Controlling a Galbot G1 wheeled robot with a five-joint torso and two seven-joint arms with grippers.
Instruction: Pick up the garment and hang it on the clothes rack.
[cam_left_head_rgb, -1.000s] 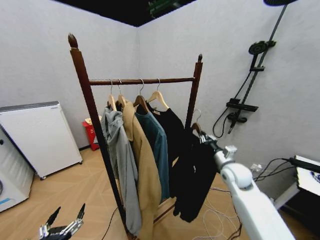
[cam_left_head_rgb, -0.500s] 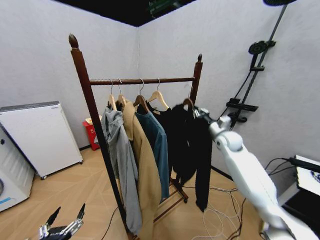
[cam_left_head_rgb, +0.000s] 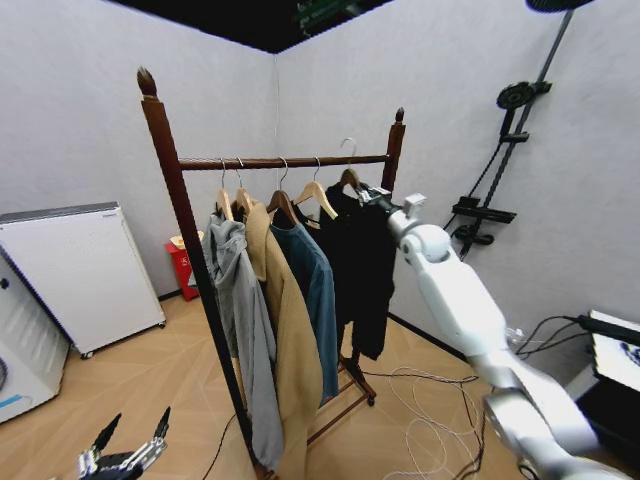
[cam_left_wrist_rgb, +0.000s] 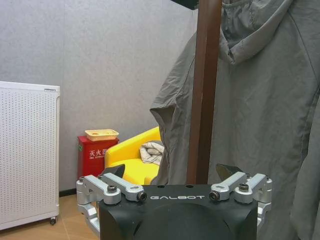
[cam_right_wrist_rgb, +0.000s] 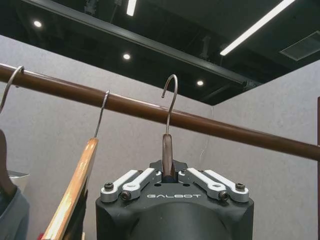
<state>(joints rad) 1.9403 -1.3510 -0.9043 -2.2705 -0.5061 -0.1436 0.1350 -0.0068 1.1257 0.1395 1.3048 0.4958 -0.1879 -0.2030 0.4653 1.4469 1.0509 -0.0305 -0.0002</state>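
Note:
The garment (cam_left_head_rgb: 362, 262), long and black, hangs from a brown wooden hanger (cam_left_head_rgb: 349, 181) at the far end of the clothes rack (cam_left_head_rgb: 285, 161). My right gripper (cam_left_head_rgb: 370, 193) is shut on the hanger's neck (cam_right_wrist_rgb: 168, 149). The metal hook (cam_left_head_rgb: 348, 146) stands higher than the rack's bar (cam_right_wrist_rgb: 210, 125); in the right wrist view the hook (cam_right_wrist_rgb: 172, 95) crosses the bar, and I cannot tell if they touch. My left gripper (cam_left_head_rgb: 126, 455) is held level well above the floor, open, close to the rack's near post (cam_left_wrist_rgb: 204, 90).
A grey hoodie (cam_left_head_rgb: 240, 320), a tan coat (cam_left_head_rgb: 290, 340) and a blue jacket (cam_left_head_rgb: 318, 290) hang on the bar. Against the left wall are a white appliance (cam_left_head_rgb: 85, 270) and a red box (cam_left_head_rgb: 182, 268). A black shower stand (cam_left_head_rgb: 510, 150) and floor cables (cam_left_head_rgb: 430, 395) lie to the right.
My right arm has lifted the black garment up and over toward the rack's far end, bringing the hook from below the bar to above it. The left arm has stayed put.

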